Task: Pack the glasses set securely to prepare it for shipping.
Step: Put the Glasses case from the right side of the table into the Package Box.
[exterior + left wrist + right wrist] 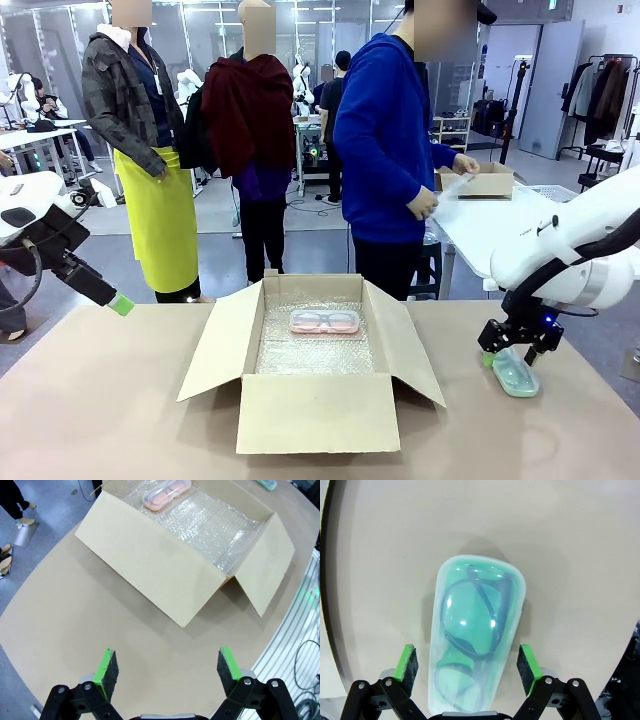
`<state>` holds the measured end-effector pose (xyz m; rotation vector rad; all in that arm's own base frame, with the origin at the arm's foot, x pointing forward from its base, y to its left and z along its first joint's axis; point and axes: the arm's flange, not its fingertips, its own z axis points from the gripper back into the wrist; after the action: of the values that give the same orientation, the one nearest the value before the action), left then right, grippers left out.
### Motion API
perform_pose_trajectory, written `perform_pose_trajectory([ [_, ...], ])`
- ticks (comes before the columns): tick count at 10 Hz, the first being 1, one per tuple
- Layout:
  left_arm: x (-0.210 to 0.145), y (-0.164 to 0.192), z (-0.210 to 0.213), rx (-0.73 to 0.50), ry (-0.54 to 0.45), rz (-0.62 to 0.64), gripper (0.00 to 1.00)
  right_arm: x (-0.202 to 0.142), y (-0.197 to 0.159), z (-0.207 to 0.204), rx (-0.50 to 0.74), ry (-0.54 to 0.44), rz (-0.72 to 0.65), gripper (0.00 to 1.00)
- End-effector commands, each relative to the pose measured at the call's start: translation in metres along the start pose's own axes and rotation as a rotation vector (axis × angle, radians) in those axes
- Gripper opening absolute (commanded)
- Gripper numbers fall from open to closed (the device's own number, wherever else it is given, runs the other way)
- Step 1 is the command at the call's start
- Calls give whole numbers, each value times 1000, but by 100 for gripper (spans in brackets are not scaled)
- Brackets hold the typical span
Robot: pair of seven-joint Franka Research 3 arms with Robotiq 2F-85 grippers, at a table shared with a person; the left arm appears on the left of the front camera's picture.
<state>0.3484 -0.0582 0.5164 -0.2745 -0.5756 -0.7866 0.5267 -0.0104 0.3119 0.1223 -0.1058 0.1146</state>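
Right claw (pixel 468 662): mine, pads spread wide, straddling the mint-green case (pixel 477 630). The case lies flat on the counter (pixel 570 555), glasses visible inside, and my pads stand clear of its sides. Left claw (pixel 167 667): fingers apart, empty, above the counter near the cardboard box (pixel 150 565). Pink case (pixel 166 493): inside the box, on bubble wrap (pixel 215 530).

Bench (pixel 100 400), centre: open box (pixel 310 410). In box, far end, on bubble wrap (pixel 310 355): first glasses case (pixel 324 321). Right of box, on bench: second glasses case (pixel 515 377), between the fingers of my right gripper (pixel 467 661). My left gripper (pixel 165 667): left of box.
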Motion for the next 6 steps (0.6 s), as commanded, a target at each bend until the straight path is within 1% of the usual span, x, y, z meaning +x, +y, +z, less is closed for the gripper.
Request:
perform_pose_trajectory([
  [1, 0, 1, 1, -9, -13, -3, 100, 4, 5, -8, -38, 8, -37, 100],
  [2, 0, 1, 1, -9, -13, -3, 100, 3, 6, -8, -37, 15, -33, 84],
  [3, 0, 1, 1, -9, -13, -3, 100, 2, 8, -8, -41, 24, -22, 80],
  [4, 0, 1, 1, -9, -13, -3, 100, 1, 9, -8, -42, 27, -22, 64],
  [5, 0, 1, 1, -9, -13, -3, 100, 1, 9, -8, -47, 33, -24, 60],
  [6, 0, 1, 1, -9, -13, -3, 100, 1, 12, -6, -47, 43, -11, 44],
])
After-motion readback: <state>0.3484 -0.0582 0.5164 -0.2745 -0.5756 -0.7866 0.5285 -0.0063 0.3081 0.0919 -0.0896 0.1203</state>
